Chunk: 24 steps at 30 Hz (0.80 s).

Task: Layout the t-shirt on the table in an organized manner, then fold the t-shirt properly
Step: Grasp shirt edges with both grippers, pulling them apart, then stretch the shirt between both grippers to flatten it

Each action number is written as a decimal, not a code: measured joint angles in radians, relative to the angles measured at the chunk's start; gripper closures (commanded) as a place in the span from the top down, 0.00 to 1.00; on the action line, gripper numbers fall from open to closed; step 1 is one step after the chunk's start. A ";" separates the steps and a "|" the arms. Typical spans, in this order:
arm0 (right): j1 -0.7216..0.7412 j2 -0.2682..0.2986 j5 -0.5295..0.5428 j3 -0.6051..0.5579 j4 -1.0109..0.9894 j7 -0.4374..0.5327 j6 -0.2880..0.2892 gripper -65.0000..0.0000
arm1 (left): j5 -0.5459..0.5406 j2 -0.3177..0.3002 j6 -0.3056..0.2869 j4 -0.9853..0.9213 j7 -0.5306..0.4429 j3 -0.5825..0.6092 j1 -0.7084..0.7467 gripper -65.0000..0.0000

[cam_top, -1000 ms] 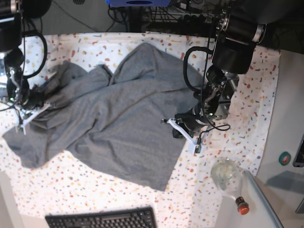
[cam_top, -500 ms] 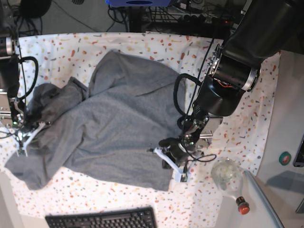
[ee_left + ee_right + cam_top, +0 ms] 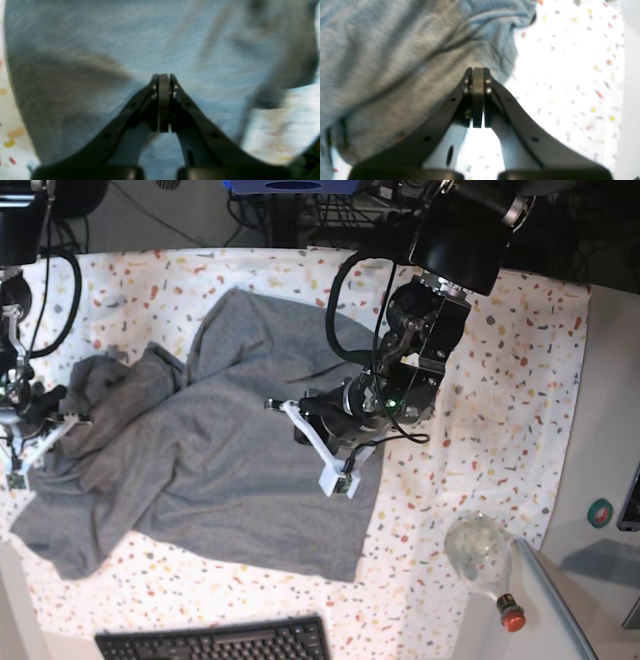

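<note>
Across the middle and left of the speckled tabletop [image 3: 520, 380] the grey t-shirt [image 3: 220, 450] lies rumpled, nowhere near flat: one lobe runs to the far side, another bunches toward the left edge, and a flatter part reaches the near side.

Left tool [image 3: 325, 450] sits over the shirt's right part in the base view, just inside its right edge, black fingers [image 3: 318, 450] pointing down-left over the cloth. From its wrist cam the left tool [image 3: 163, 100] is clenched tight, pads together, with grey fabric filling nearly everything beyond the tips. Can't tell if any cloth is actually pinched, that view is pretty blurry.

Right tool [image 3: 30, 445] is at the shirt's left edge by the bunched lobe. Its wrist cam shows the right tool [image 3: 477, 97] clenched too, the t-shirt [image 3: 395, 62] right at the tips and to their left, bare tabletop [image 3: 570, 75] on the right.

Black keyboard [image 3: 215, 642] at the near edge, clear bottle [image 3: 482, 558] near right, both apart from the shirt.
</note>
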 measured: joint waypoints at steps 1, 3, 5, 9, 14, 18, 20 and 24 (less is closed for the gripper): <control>-0.008 -0.005 -0.003 0.000 0.000 -0.002 -0.001 0.00 | 0.003 0.007 0.003 0.038 0.008 0.000 0.020 0.00; -0.022 -0.021 -0.005 0.000 0.000 -0.003 -0.002 0.00 | -0.008 0.022 0.034 0.085 0.063 -0.019 0.058 0.23; -0.029 -0.031 0.003 -0.013 -0.002 -0.013 -0.001 0.00 | 0.003 0.048 0.078 0.087 0.116 -0.047 0.074 0.46; -0.032 -0.035 0.003 -0.016 -0.002 -0.009 0.000 0.00 | 0.012 0.074 0.074 0.032 0.227 -0.091 0.031 0.62; -0.044 -0.047 0.003 -0.016 -0.002 -0.008 0.000 0.00 | -0.002 0.103 0.069 -0.082 0.246 -0.085 -0.013 0.62; -0.054 -0.045 0.002 -0.016 -0.002 -0.010 0.000 0.00 | 0.008 0.097 -0.002 -0.201 0.256 -0.085 -0.045 0.62; -0.050 -0.045 0.003 -0.015 -0.002 -0.008 0.000 0.00 | 0.008 0.097 -0.003 -0.237 0.255 -0.084 -0.060 0.62; -0.050 -0.045 0.003 -0.013 -0.001 -0.009 0.000 0.00 | 0.008 0.097 -0.005 -0.243 0.249 -0.084 -0.061 0.62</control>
